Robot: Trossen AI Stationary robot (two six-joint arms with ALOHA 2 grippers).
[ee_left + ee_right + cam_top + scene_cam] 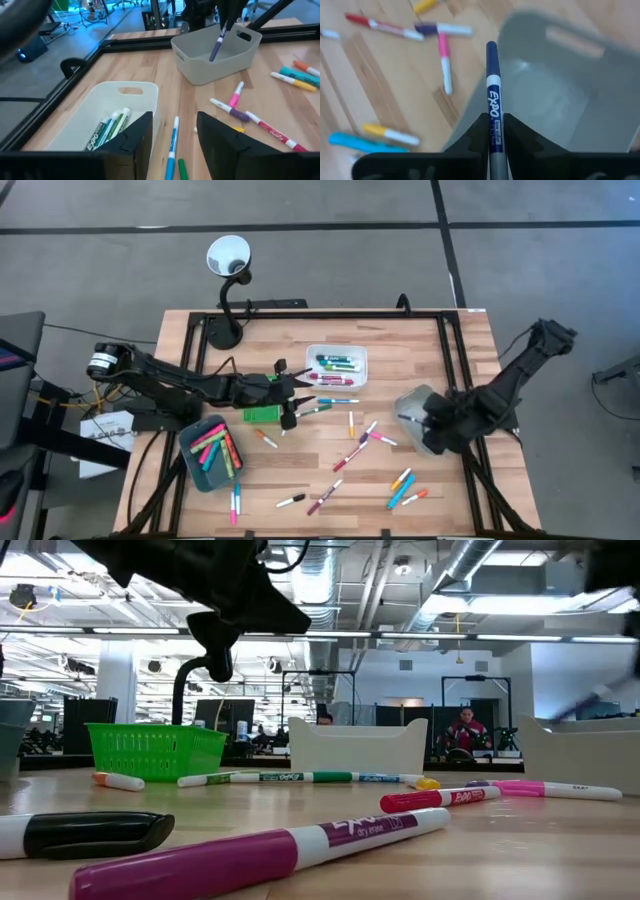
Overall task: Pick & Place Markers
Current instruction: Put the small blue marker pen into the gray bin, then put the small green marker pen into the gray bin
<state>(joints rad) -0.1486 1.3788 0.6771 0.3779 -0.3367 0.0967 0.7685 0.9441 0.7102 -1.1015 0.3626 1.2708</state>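
From above, your right gripper (424, 421) hangs over the grey tray (410, 406), clamped on a dark-blue-capped marker (408, 418). Your left gripper (296, 395) sits just beside the white tray (362, 360), fingers parted and empty. In your right wrist view, the marker (492, 107) stands pinched between the fingers above the grey tray (560, 90). In your left wrist view, a blue marker (173, 142) lies beside the white tray (100, 107), between the spread fingers.

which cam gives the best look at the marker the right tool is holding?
Right wrist view: the dark-blue-capped marker stands large in mid-frame, clamped in the right tool over the grey tray. Left wrist view shows it farther off, hanging into that tray. High view shows only a sliver; in the low view I can't pick it out.
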